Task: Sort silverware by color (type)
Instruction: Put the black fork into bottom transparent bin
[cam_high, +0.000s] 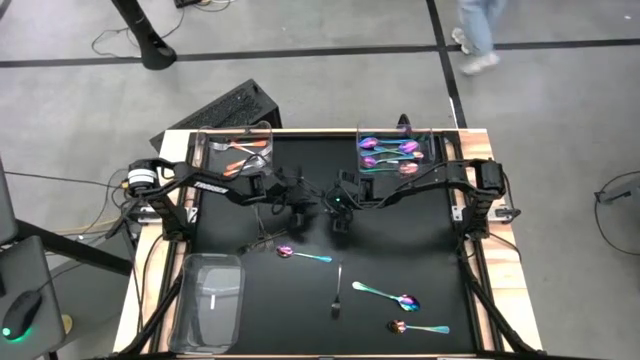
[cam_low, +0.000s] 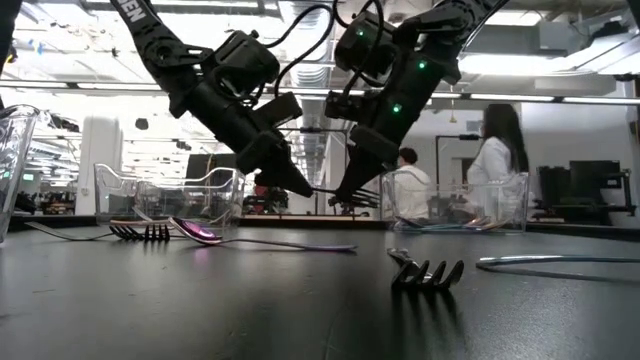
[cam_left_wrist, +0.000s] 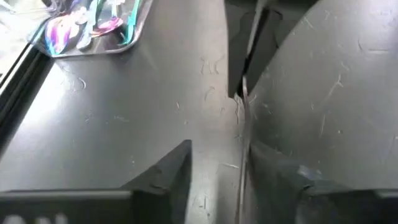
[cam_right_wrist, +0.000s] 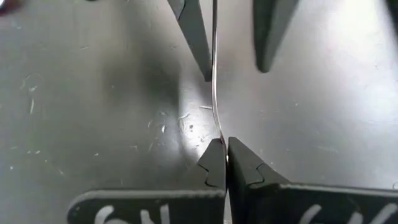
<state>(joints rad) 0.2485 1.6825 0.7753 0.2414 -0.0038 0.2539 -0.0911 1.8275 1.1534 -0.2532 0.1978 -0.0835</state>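
Metal handle: a thin handle (cam_right_wrist: 215, 93) of 1 piece of silverware is held above the middle of the black table (cam_high: 400, 230). It shows only edge-on, so I cannot tell its colour, or whether it is a fork or a spoon.
Right gripper: the right gripper (cam_right_wrist: 225, 144) is clamped on 1 end of this handle, with both fingertips pressed together.
Left gripper: the left gripper (cam_left_wrist: 217, 149) faces it closely, with fingers spread. The handle passes between them, just beside 1 finger; I cannot tell if it touches.
Hidden parts: from above, both grippers cover the handle completely. The level view shows only a fine line between the 2 tips.
Far-right tray: a clear tray (cam_high: 432, 140) at the far right corner holds iridescent spoons (cam_high: 390, 152). They overlap, so the number is unclear.
Far-left tray: a second clear tray (cam_high: 197, 150) holds coppery pieces (cam_high: 240, 150), partly under the left arm.
Near-left tray: a third tray (cam_high: 182, 300) holds 1 slim piece (cam_high: 212, 300) of unclear colour.
Loose on table: 1 iridescent spoon (cam_high: 290, 252), 1 dark fork (cam_high: 338, 295), 1 more iridescent spoon (cam_high: 395, 297) and 1 spoon with a coppery head (cam_high: 415, 327) lie on the near half, apart from each other.
Writing: white letters on the right gripper body are cut off by the picture edge and cannot be read. The white lettering on the left arm is too small to read.
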